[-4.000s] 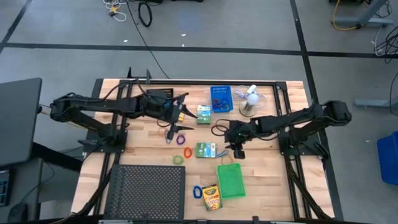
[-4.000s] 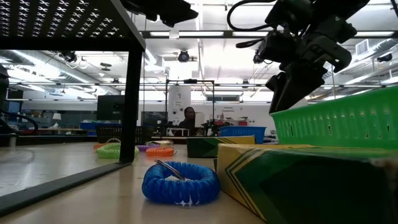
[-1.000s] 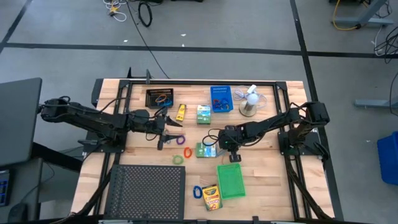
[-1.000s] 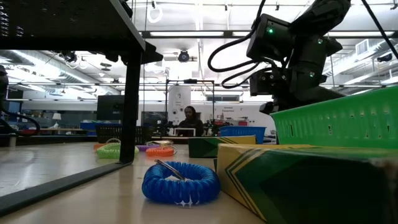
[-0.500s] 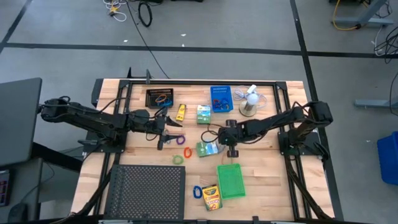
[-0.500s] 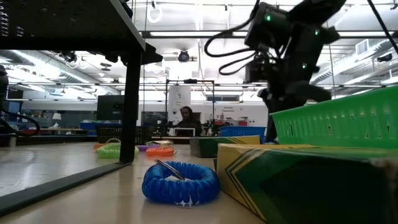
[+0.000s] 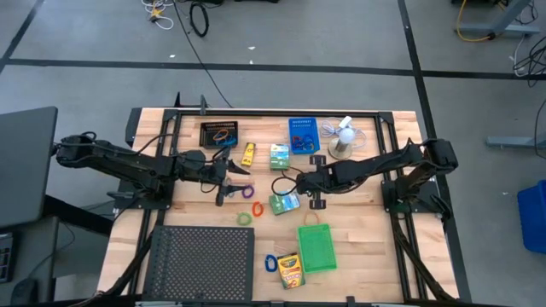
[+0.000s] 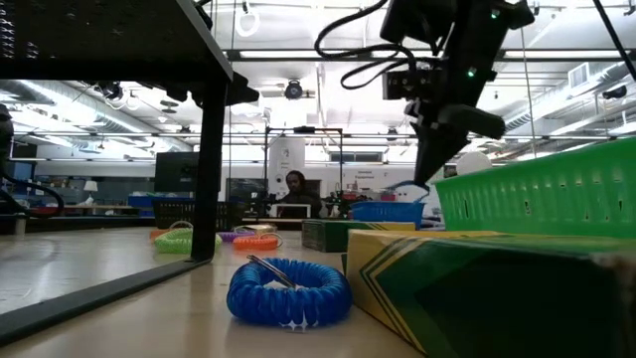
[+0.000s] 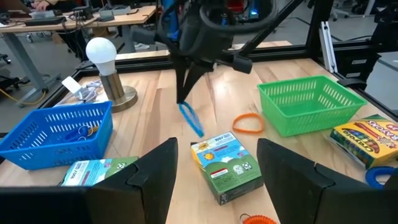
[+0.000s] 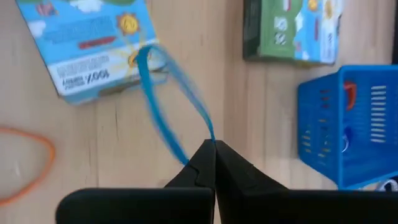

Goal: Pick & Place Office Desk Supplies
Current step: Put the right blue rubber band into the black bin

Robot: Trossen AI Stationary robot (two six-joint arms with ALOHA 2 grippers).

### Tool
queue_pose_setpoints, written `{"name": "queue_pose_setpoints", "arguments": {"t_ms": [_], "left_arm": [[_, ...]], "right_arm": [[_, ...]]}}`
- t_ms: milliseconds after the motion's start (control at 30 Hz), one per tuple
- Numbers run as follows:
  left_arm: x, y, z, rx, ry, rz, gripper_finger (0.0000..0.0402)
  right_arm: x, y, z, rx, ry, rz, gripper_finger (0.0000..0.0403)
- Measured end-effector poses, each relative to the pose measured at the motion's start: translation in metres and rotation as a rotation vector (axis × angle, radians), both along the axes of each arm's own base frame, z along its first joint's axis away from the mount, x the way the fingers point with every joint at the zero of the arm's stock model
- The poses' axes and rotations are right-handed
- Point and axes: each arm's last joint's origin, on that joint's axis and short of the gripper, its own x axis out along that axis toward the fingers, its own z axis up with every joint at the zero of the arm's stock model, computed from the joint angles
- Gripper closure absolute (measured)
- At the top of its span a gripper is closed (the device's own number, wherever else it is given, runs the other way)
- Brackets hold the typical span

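Now the right tool (image 10: 214,144) is pinched shut on a blue rubber-band loop (image 10: 168,93), which dangles above the table beside a green-white box (image 9: 227,163); the blue bin (image 7: 302,135) lies just beyond, nearer this arm. Left tool (image 7: 229,177) waits half-open, empty

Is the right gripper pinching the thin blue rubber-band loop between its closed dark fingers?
Yes, in the right wrist view the right gripper is shut on the thin blue rubber-band loop, which hangs from its fingertips above the wooden table.
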Motion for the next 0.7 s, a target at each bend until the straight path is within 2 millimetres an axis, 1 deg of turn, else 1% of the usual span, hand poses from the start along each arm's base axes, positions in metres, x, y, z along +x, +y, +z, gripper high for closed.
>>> {"name": "queue_pose_setpoints", "arguments": {"t_ms": [167,333,500,600,700], "left_arm": [[0.000,0.000,0.000,-0.003,-0.002,0.001,0.0175],[-0.001,0.001,0.002,-0.009,-0.013,0.020,0.0175],[-0.004,0.002,0.007,0.027,-0.038,0.052,0.0175],[-0.004,0.004,0.010,0.035,-0.064,0.071,0.0175],[-0.003,0.010,0.014,0.013,-0.108,0.109,0.0175]], "right_arm": [[0.010,-0.002,0.010,-0.038,-0.073,0.036,0.0403],[0.031,-0.011,0.023,-0.019,-0.270,0.111,0.0403],[0.050,-0.027,0.040,0.013,-0.516,0.193,0.0403],[0.056,-0.040,0.049,-0.007,-0.622,0.216,0.0403],[0.059,-0.051,0.055,-0.012,-0.693,0.216,0.0403]]}}
